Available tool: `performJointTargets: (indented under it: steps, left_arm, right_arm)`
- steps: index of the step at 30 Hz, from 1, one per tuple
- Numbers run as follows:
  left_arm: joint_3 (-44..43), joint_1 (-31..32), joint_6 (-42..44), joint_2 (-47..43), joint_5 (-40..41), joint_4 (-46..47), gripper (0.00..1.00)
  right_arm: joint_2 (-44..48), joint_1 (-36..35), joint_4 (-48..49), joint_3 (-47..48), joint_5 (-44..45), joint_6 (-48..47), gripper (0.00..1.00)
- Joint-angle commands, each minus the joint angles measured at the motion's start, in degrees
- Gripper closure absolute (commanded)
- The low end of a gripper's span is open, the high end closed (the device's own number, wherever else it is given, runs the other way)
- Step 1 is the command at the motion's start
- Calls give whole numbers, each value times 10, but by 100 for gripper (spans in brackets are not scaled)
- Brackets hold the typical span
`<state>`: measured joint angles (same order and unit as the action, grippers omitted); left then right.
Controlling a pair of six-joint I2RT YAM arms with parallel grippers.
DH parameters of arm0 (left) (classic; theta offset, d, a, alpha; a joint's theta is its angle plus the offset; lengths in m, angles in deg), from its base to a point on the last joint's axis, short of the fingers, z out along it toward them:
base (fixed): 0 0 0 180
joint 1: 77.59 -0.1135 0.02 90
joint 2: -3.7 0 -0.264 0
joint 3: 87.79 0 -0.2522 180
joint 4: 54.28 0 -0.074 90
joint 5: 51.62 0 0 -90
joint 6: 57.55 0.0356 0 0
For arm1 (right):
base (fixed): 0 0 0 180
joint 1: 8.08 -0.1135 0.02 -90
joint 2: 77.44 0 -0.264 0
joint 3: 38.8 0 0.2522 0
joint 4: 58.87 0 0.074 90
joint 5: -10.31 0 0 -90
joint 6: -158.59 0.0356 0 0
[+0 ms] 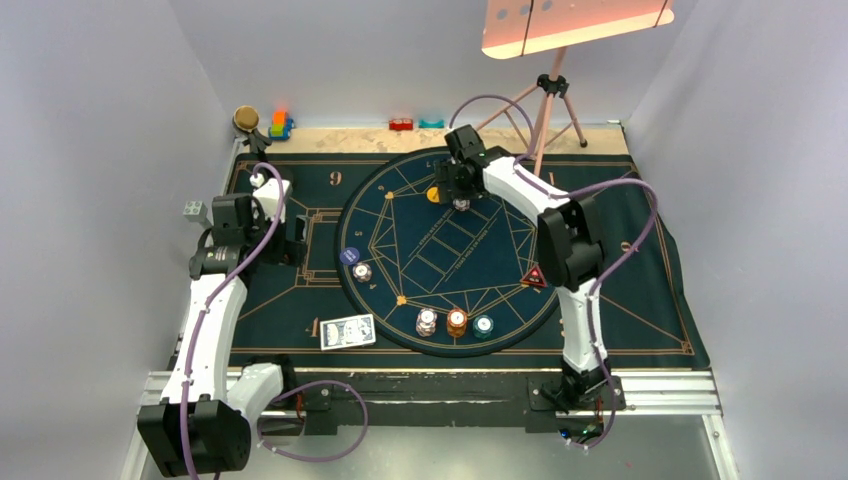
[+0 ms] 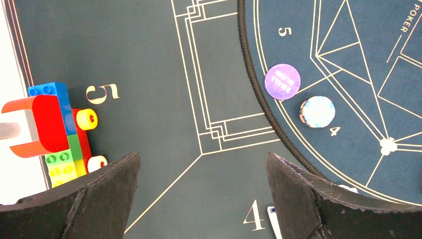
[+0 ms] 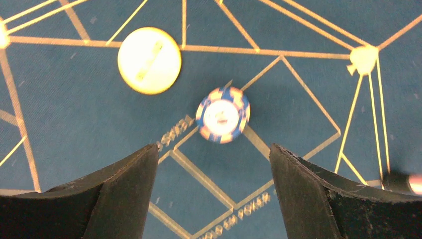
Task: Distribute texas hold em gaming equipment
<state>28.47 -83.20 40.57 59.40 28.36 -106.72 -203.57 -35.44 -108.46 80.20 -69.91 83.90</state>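
a: since the jaws on the right arm [image 1: 520, 188] are wide apart, is that blue and white chip [image 3: 222, 114] let go?
b: yes, it lies flat on the mat [image 1: 650, 300] at the far side of the ring, beside the yellow disc [image 3: 149, 60], and nothing holds it
a: what else is set out?
b: a purple disc [image 2: 282, 81] and a white chip [image 2: 317, 111] on the left, a red triangle [image 1: 533, 277] on the right
a: what is left?
b: a lot, i think: the white stack [image 1: 427, 322], orange stack [image 1: 457, 321] and teal stack [image 1: 483, 325] sit together at the near edge, and the cards [image 1: 347, 331] lie in one pile
a: and the left arm [image 1: 215, 310]?
b: its jaws are open too, with nothing in them, over the mat near the toy blocks [image 2: 54, 94]
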Motion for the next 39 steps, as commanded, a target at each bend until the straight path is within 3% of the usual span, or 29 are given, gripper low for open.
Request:
performJointTargets:
  steps: [1, 7, 14, 29, 39]
  left_arm:
    - [1, -4, 3, -10, -4, 8, 0]
    - [1, -4, 4, -13, -5, 9, 0]
    - [1, -4, 3, -14, -4, 8, 0]
    - [1, -5, 4, -14, -2, 9, 0]
    - [1, -4, 4, -14, 0, 8, 0]
  right_arm:
    - [138, -58, 6, -53, 10, -8, 15]
    - [261, -198, 22, -213, -17, -16, 7]
    - [315, -304, 11, -325, -77, -37, 3]
    - [284, -346, 23, -389, -141, -50, 2]
    - [260, -351, 34, -390, -124, -53, 4]
